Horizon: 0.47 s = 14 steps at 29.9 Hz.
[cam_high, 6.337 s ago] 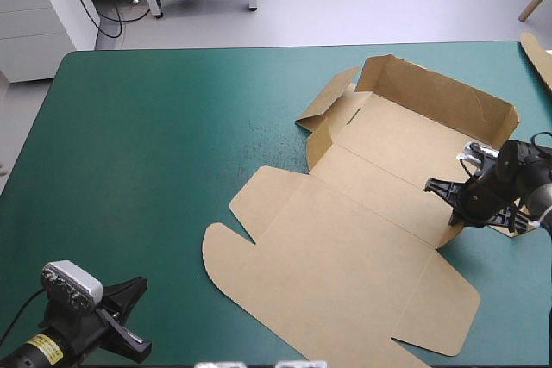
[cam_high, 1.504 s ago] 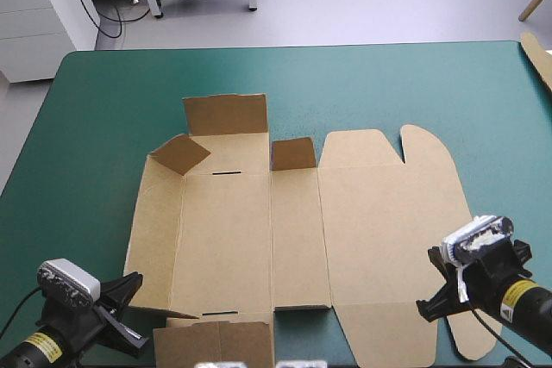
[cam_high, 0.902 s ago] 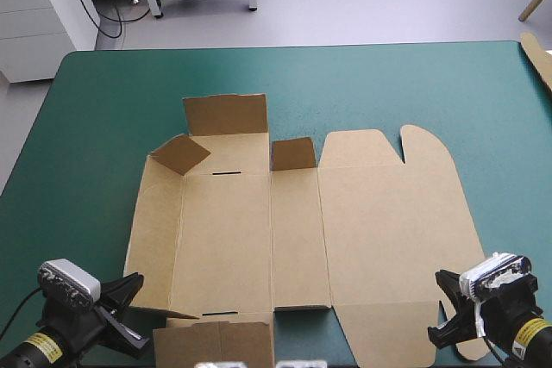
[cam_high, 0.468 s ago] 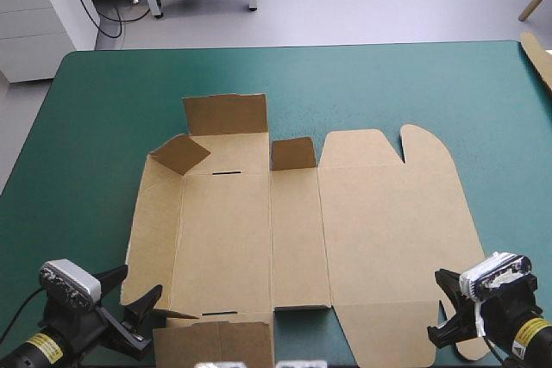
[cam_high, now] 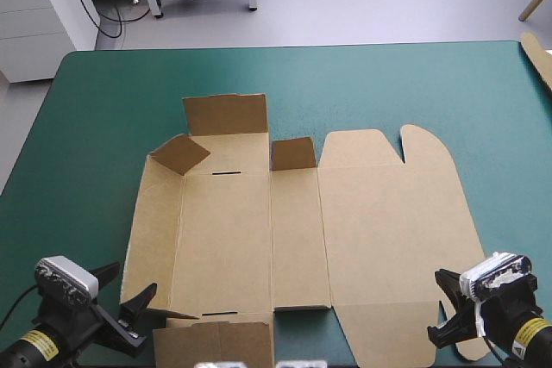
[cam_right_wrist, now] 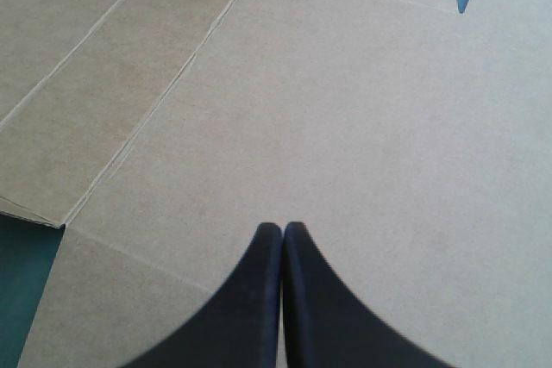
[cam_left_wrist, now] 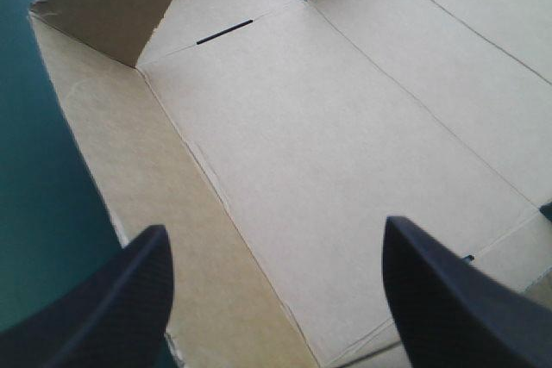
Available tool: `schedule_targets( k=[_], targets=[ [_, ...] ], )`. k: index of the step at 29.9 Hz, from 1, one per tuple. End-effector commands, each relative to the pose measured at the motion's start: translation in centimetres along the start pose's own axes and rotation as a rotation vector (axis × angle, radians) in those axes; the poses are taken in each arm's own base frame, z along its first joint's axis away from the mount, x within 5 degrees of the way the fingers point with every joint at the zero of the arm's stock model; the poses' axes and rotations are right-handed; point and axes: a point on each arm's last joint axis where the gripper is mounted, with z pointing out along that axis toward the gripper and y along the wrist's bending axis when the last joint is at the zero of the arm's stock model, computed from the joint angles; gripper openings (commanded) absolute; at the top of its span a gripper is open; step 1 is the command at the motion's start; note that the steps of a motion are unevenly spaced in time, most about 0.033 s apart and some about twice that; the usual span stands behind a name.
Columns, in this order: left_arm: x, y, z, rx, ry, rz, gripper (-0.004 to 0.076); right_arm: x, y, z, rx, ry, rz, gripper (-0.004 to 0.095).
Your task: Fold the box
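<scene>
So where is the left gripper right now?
In the high view, the left gripper sits open at the table's near-left corner, beside the box's near-left corner.

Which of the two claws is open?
The left gripper: its fingers stand apart over the box. On the right gripper they meet in a point.

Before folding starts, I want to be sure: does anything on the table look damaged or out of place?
Nothing stands out. The box lies mostly flat and untorn on the table; only flaps at its far and near ends stand raised along their creases.
</scene>
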Motion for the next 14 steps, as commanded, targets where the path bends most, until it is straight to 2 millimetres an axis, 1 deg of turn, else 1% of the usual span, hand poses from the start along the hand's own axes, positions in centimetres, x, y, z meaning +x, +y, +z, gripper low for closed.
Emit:
schedule_targets(
  k=[1,3,6,9,12,13,14],
  targets=[
    [-3.2,0.5,-0.9,-0.038,-0.059,-0.004,0.0491,-1.2,0.1,-0.3,-0.004,-0.081,-0.007,-0.002],
    [-4.3,0.7,-1.1,-0.057,-0.037,-0.008,0.0491,-1.2,0.1,-0.3,-0.005,-0.081,-0.006,-0.002],
    [-6.1,1.1,-0.6,-0.061,0.035,-0.033,0.0491,-1.2,0.1,-0.3,-0.005,-0.081,-0.006,-0.002],
    [-7.9,1.5,0.2,-0.061,0.114,-0.046,0.0491,-1.2,0.1,-0.3,-0.005,-0.081,-0.006,-0.002],
    [-9.7,1.9,1.5,-0.058,0.221,-0.045,0.0491,-1.2,0.1,-0.3,-0.005,-0.081,-0.006,-0.002],
    [-10.2,2.0,1.5,-0.056,0.246,-0.045,0.0491,-1.2,0.1,-0.3,-0.005,-0.081,-0.006,-0.002],
    [-10.6,2.2,2.1,-0.054,0.293,-0.045,0.0491,-1.2,0.1,-0.3,-0.005,-0.081,-0.006,-0.002]
  ],
)
